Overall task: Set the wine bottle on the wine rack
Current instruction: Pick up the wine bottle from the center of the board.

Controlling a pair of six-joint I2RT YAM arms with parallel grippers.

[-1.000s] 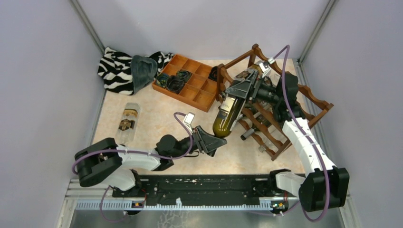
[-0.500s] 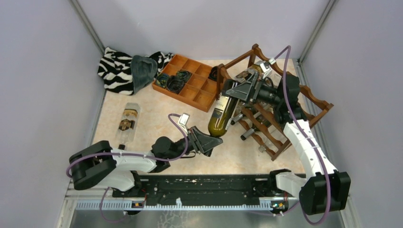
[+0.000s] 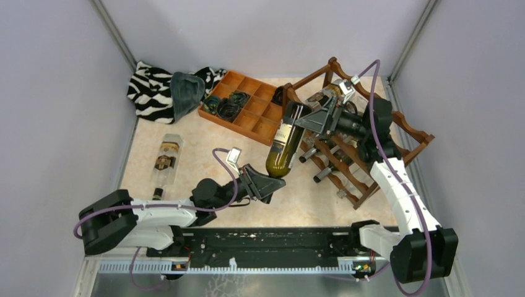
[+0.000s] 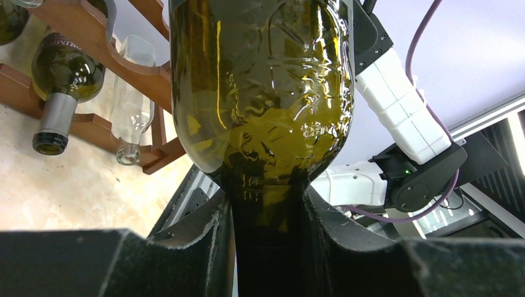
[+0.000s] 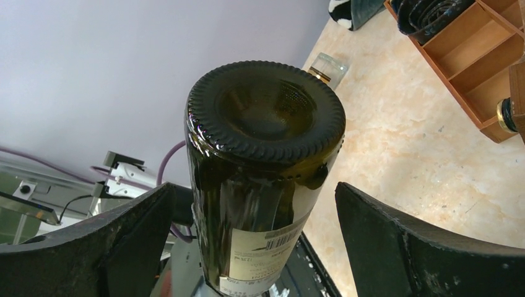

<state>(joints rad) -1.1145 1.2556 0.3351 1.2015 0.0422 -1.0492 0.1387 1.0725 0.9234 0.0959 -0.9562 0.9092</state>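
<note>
The wine bottle (image 3: 282, 145) is not on the wine rack (image 3: 413, 132). It hangs tilted above the table (image 3: 204, 148), just beside the rack's near left corner, with its neck pointing down toward the arms and its base raised toward the rack. From above it is unclear whether the glass touches the wood.

The left tool (image 3: 270, 179) is pressed together on the bottle's neck. Its wrist view shows both dark fingers (image 4: 204, 235) hugging the neck, just below where the green shoulder swells out.

The right tool (image 5: 254, 185) stands spread wide at the other end of the bottle. The ribbed base faces its camera from between the two fingers. The finger on the right of that view (image 5: 396, 241) is clear of the glass. Whether the other finger touches it cannot be made out.

A green bottle with a grey capsule (image 4: 59, 80) and a clear bottle (image 4: 133, 105) lie in the rack's lower tiers, necks sticking out.

Another clear bottle (image 3: 166, 162) lies on the table well to the left. Behind it are an orange-brown compartment tray (image 3: 257, 117) and a zebra-striped cloth (image 3: 148, 93) with a dark cloth (image 3: 186, 93) on top.
</note>
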